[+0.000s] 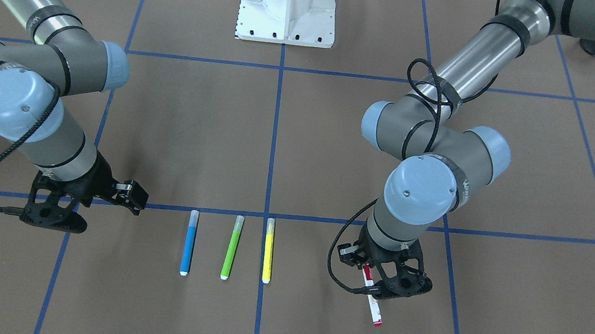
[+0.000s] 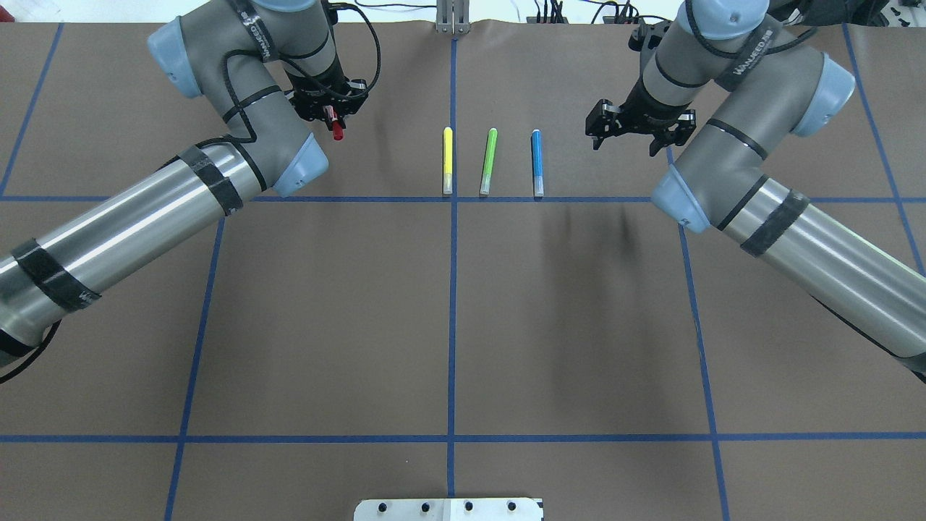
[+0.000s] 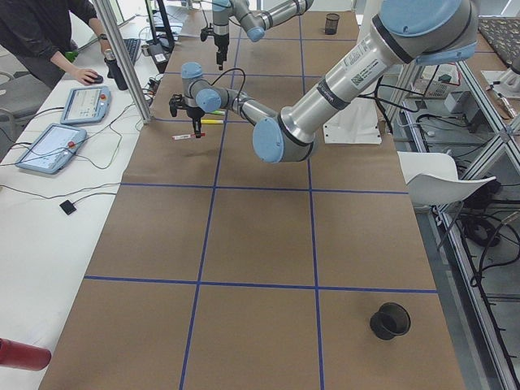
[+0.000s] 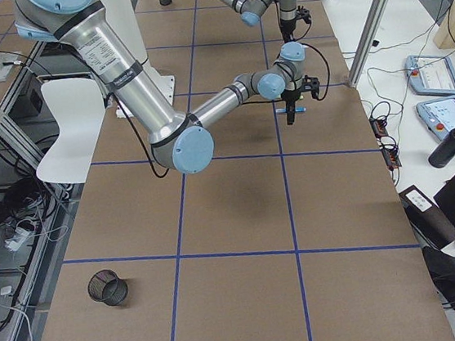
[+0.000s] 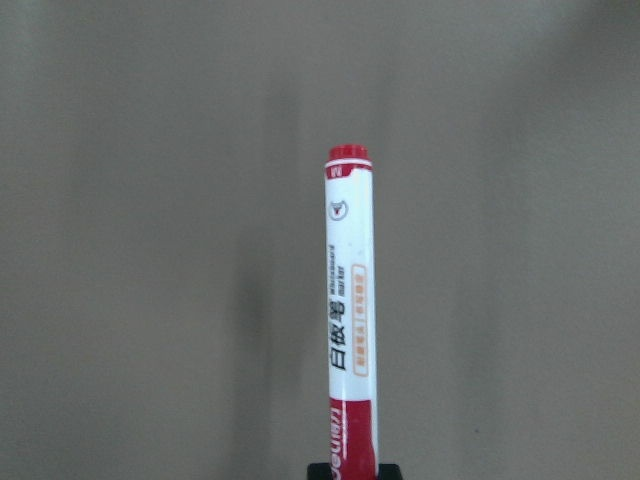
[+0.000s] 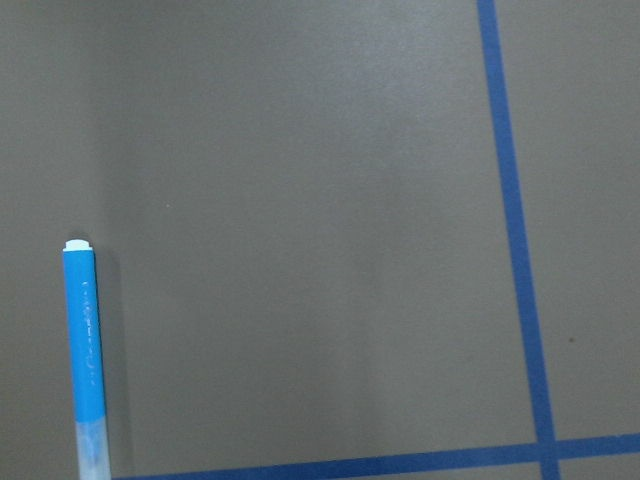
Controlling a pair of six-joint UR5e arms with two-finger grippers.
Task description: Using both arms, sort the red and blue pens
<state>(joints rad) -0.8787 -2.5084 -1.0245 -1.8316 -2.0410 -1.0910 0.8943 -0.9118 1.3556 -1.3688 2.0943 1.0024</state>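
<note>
The red pen (image 5: 350, 310) has a white barrel and a red end, and my left gripper (image 5: 352, 470) is shut on its cap end. It juts out level from the gripper (image 2: 331, 116), its red tip (image 2: 337, 132) left of the marker row, with a faint shadow on the paper beside it. It also shows under the left wrist (image 1: 372, 299). The blue pen (image 2: 537, 163) lies flat on the table, rightmost in the row from overhead (image 1: 188, 241). My right gripper (image 2: 626, 141) hovers open just right of it, holding nothing. The right wrist view shows the blue pen (image 6: 85, 350) at its lower left.
A lime-green marker (image 2: 489, 161) and a yellow marker (image 2: 447, 161) lie parallel beside the blue pen. Blue tape lines (image 2: 453, 289) grid the brown table. A white pedestal (image 1: 287, 9) stands at the robot's base. A black mesh cup (image 3: 390, 321) sits far down the table. A person (image 3: 49, 41) stands at a side desk.
</note>
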